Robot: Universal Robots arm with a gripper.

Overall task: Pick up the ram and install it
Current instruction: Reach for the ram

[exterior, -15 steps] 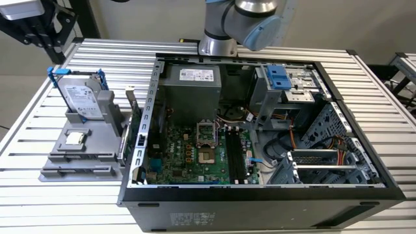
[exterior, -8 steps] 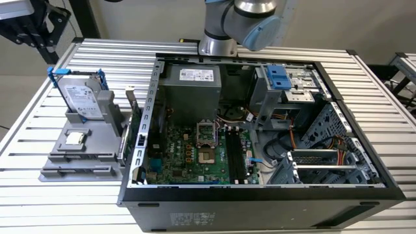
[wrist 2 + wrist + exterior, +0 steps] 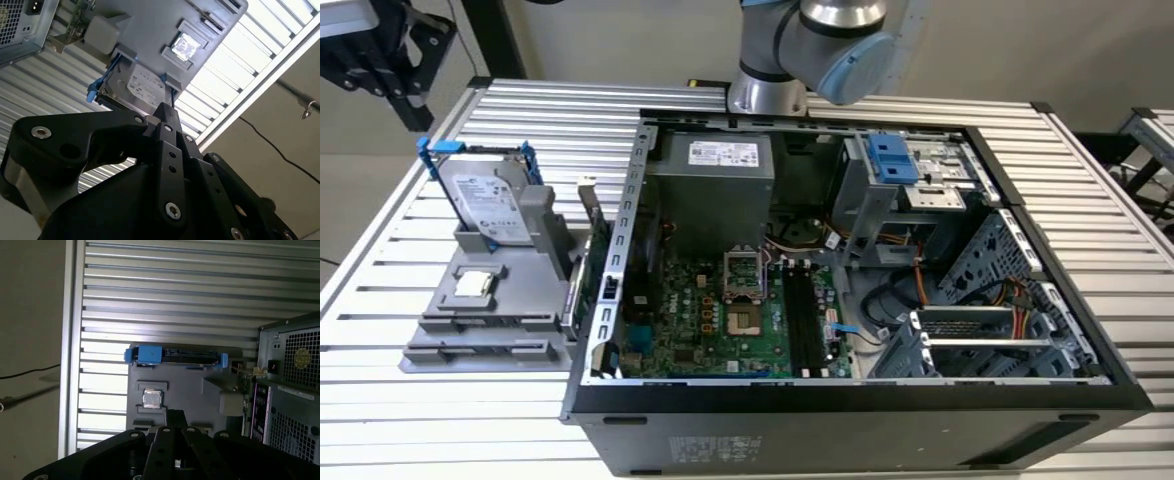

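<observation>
One of two steps underway: hovering short of ram (image 3: 590,225), left of centre in exterior view, claw (image 3: 168,114) pinched shut, empty; needing opening, aligning.

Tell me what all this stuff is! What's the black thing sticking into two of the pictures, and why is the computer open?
This is a robot arm fixed to a ribbed metal table. One picture comes from a camera standing off to the side. It shows an open computer case lying on the table, with its green board in view. The other two pictures come from cameras that ride on the arm's wrist. The black thing in them is the arm's own claw, seen from just behind. The claw is shut and holds nothing. It hangs above the table, facing a grey holder that sits beside the case. In the holder are a silver hard drive in a blue frame and a small square chip.
</observation>
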